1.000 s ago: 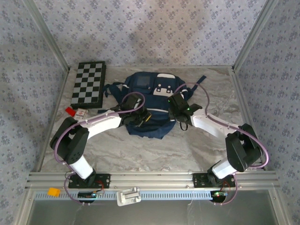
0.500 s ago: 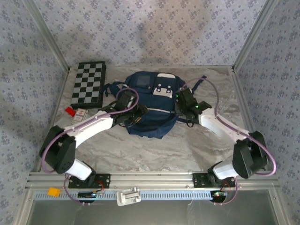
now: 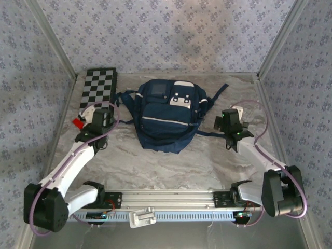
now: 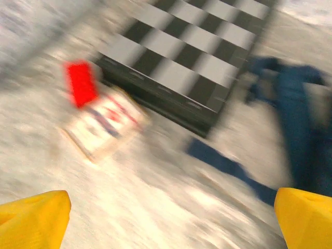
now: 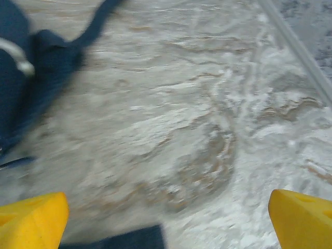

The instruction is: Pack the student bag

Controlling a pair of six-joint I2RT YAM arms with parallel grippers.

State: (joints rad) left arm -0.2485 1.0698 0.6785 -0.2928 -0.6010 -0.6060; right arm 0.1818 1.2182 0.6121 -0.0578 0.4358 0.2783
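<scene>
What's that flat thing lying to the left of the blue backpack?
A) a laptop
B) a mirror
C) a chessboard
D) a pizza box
C: the flat board beside the backpack is covered in black and white squares, which the left wrist view also shows.

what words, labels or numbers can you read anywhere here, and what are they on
No text can be read in these pictures.
On the small white box: red and blue print, too blurred to read.
On the student bag: a square patch on the top pocket, too small to tell whether it bears any text.
On the chequered board: squares, no writing seen.
</scene>
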